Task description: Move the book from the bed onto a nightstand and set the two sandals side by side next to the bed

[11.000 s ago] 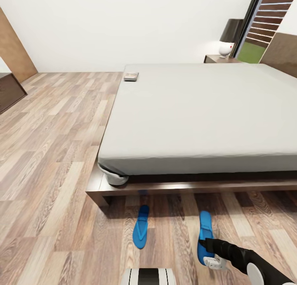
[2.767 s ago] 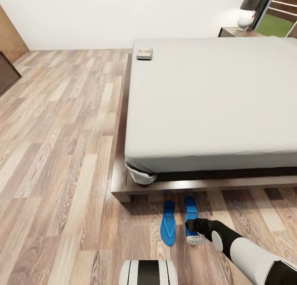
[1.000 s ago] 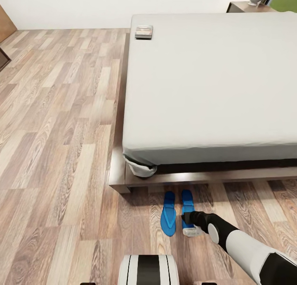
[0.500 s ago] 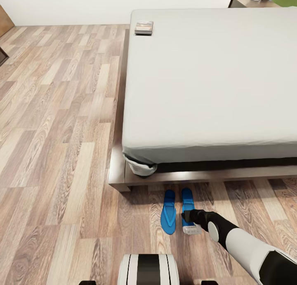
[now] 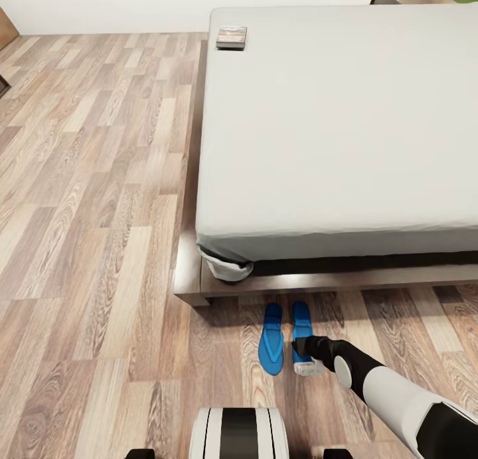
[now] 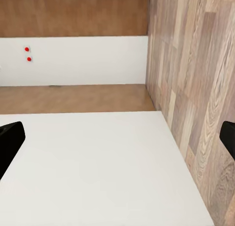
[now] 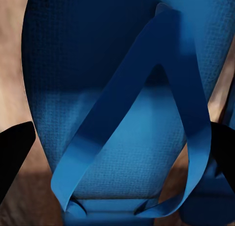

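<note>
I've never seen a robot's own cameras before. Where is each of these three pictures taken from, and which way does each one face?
Head view: from the robot's head, looking down at the bed, floor and two sandals; its right arm and right gripper show.
Left wrist view: near the left gripper, facing a white surface and wood planks; dark fingertips show.
Right wrist view: near the right gripper, close above a sandal.
Head and right wrist views share that sandal.

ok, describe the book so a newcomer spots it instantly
Start at the big grey bed and go to its far left corner, away from the blue sandals on the floor. The book lies flat there: small, dark, the lone object on the mattress.
</note>
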`<state>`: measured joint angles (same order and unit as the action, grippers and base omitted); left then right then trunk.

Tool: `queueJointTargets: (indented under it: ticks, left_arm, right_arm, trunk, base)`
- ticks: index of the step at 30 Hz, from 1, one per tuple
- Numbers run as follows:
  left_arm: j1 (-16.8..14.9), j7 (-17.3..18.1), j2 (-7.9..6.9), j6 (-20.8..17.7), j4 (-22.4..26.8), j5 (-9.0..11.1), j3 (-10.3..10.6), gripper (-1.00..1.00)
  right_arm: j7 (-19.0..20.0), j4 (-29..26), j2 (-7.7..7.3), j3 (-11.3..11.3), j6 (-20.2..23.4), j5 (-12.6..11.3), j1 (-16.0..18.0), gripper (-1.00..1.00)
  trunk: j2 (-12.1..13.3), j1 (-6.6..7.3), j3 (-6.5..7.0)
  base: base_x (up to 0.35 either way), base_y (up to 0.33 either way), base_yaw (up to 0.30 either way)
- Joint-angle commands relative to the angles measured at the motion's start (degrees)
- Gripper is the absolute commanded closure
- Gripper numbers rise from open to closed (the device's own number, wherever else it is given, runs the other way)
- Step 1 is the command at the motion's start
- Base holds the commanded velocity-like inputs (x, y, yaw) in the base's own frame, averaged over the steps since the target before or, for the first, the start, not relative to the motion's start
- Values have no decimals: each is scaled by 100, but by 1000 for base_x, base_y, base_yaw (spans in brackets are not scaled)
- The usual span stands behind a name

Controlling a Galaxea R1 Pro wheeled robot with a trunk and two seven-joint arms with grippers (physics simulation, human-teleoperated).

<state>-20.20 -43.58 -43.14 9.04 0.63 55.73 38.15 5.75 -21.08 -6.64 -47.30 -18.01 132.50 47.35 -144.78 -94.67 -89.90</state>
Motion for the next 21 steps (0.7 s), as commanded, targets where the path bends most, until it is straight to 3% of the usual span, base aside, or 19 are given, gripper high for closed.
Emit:
queueJointTargets:
  ticks: [1, 21]
  left_arm:
    - [3, -10, -2, 28, 7, 61, 35, -100]
    - [8, -10, -2, 28, 7, 61, 35, -100]
  right_arm:
    - [23, -19, -4, -16, -24, 14, 1, 100]
    - [31, -35, -5, -16, -10, 14, 118, 100]
  trunk:
    - [-1, 1, -3]
    - [-5, -7, -70]
  base:
    - [0, 0, 0]
    - [0, 0, 0]
